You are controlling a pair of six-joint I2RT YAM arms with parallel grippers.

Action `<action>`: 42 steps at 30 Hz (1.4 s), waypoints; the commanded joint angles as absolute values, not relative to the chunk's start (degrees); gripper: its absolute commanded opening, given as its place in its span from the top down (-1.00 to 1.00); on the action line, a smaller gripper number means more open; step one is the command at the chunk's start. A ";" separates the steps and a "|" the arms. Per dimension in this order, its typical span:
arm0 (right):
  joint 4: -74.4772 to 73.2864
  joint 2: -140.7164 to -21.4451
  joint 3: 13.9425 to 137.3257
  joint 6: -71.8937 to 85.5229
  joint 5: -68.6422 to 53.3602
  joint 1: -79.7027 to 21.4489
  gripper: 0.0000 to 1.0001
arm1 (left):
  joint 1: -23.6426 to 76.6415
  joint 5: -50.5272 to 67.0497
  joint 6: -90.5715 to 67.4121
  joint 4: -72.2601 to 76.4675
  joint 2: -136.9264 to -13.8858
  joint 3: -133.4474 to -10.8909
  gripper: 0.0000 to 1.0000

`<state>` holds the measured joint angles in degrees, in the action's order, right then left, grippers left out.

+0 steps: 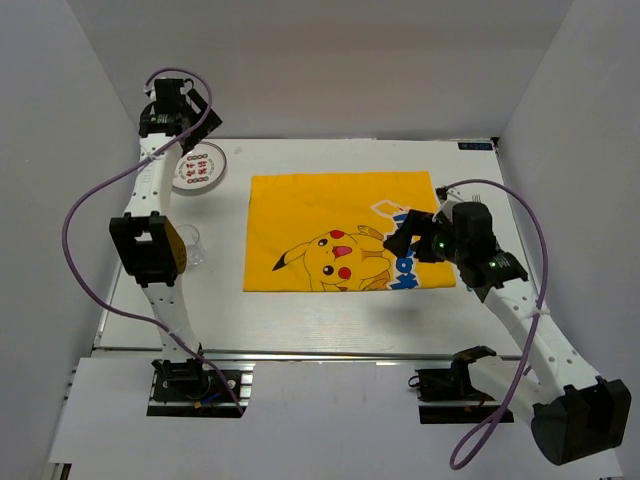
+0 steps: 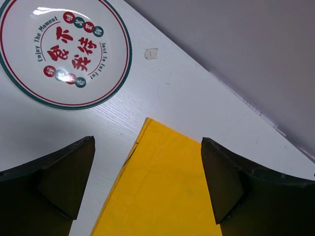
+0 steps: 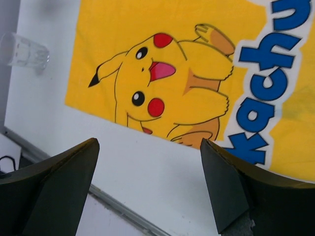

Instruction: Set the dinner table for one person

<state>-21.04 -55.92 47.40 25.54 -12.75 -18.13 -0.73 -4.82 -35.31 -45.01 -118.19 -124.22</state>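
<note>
Left pincer [image 1: 183, 100] is spread wide with nothing in it, hanging over the far left corner. In its own camera the plate [image 2: 64, 51] sits just ahead and to the left of the fingers, and a corner of the yellow cloth [image 2: 162, 187] is right underneath. Right pincer [image 1: 400, 238] is the same deal: wide open, empty, hovering over the right part of the cloth by the blue lettering.

Best guess is the plate comes first and goes onto the cloth. It lies flat on the counter [image 1: 300, 315], so the left pincer would do well to come down at the rim nearest the cloth. One finger goes outside the rim and one inside, and it should lift level before carrying it across. A pinch from straight above the middle would find nothing to bite. The glass [image 1: 192, 246] stands on bare counter just left of the cloth, beside the left arm. It looks upright, though clear glass is hard to read from up there.

The counter itself lies flat in front of both arms, walled in on three sides. Its long axis runs left to right, with the arms bolted along the near long edge and the short sides running away from them. The cloth lines up the same way, roughly in the middle.
</note>
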 commanded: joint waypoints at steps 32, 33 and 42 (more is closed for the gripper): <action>-14.94 -46.23 37.62 24.96 -29.53 -18.46 -0.78 | -15.91 1.94 -38.41 -32.87 -134.73 -115.31 -0.96; -14.85 -46.23 37.53 24.96 -29.53 -18.46 -0.78 | -15.91 1.85 -38.67 -32.87 -135.95 -115.92 -0.96; -15.38 -46.84 37.00 24.17 -29.09 -18.54 -0.79 | -15.91 0.88 -39.81 -30.94 -139.04 -115.58 -0.36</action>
